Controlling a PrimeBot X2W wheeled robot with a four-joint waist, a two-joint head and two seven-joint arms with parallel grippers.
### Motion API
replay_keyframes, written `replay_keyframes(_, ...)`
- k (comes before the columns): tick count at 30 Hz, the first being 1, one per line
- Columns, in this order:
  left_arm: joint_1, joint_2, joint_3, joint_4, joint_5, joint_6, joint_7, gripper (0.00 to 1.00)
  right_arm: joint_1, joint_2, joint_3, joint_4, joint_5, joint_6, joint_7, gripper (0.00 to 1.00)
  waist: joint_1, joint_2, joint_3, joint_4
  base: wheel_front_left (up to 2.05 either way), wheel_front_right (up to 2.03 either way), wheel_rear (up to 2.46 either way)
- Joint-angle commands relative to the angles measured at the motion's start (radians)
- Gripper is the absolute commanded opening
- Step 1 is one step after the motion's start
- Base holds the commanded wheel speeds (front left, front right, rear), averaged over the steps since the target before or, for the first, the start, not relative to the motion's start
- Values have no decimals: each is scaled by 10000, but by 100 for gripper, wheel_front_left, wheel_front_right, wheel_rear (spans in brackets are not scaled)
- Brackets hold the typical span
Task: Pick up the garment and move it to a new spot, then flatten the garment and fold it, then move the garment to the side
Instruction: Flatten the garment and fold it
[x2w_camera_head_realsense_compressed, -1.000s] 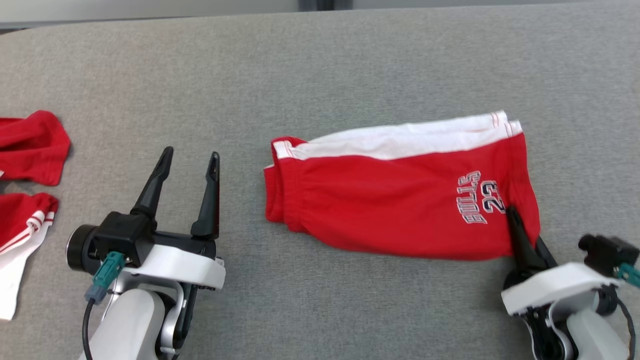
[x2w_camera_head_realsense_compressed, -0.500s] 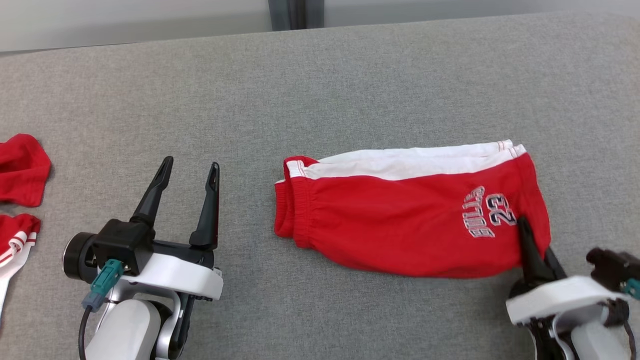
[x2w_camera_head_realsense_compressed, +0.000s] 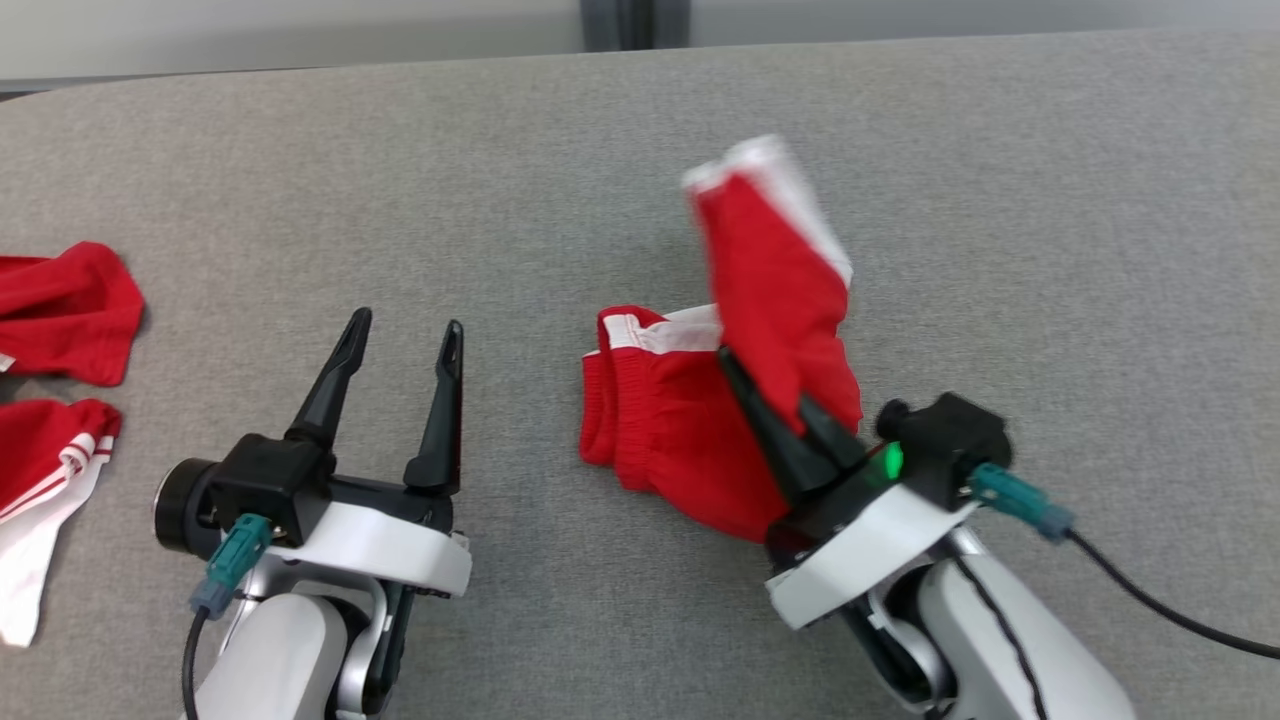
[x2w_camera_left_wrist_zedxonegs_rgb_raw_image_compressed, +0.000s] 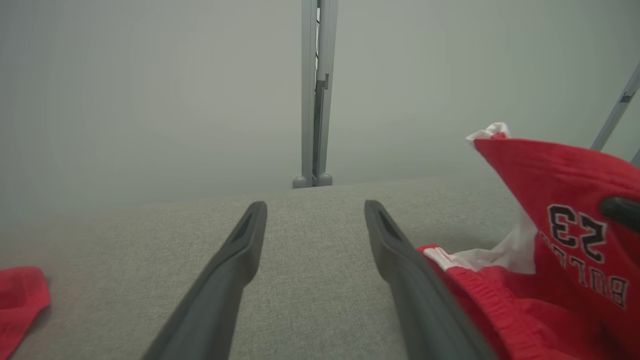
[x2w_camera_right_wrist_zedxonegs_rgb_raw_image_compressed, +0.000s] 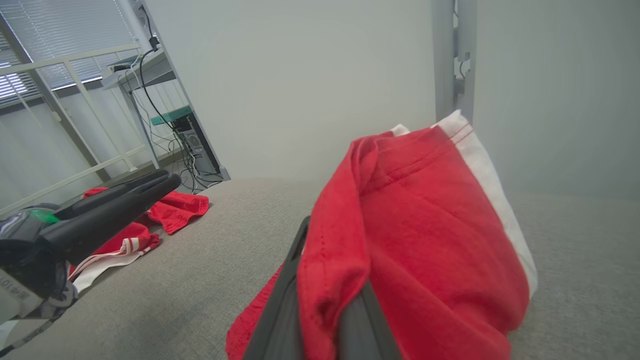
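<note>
The garment (x2w_camera_head_realsense_compressed: 740, 350) is a pair of red shorts with white side stripes and a number print. Its waistband end lies on the grey table (x2w_camera_head_realsense_compressed: 600, 150). My right gripper (x2w_camera_head_realsense_compressed: 770, 385) is shut on the leg end, which stands lifted and folded over toward the waistband. In the right wrist view the red cloth (x2w_camera_right_wrist_zedxonegs_rgb_raw_image_compressed: 415, 240) is pinched between the fingers and drapes over them. The left gripper (x2w_camera_head_realsense_compressed: 405, 330) stands open to the left of the garment with nothing in it. From the left wrist view, the open fingers (x2w_camera_left_wrist_zedxonegs_rgb_raw_image_compressed: 235, 260) point across the table, the garment (x2w_camera_left_wrist_zedxonegs_rgb_raw_image_compressed: 550, 260) at the right.
More red and white clothes (x2w_camera_head_realsense_compressed: 60, 310) lie at the table's left edge. A grey post (x2w_camera_head_realsense_compressed: 620, 20) stands behind the far edge. The right wrist view takes in a railing and a desk with cables (x2w_camera_right_wrist_zedxonegs_rgb_raw_image_compressed: 150, 75) beyond the table.
My right gripper has lifted the leg end of the garment and carried it left over the waistband half. The left gripper stayed open in place. The camera shifted a little.
</note>
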Motion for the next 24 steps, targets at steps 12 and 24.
replay_keyframes(12, -401, -246, -221, 338, -85, -148, -273, 100, -955, -28, 1939, 1951, 987, 3, -336, 90, 0, 0, 217, 483, 0, 0, 0)
replay_keyframes(24, -503, -206, -220, 496, -112, -131, -392, 100, -687, -33, 3869, 1865, 1708, 3, -280, 100, 0, 0, 228, 339, 0, 0, 0)
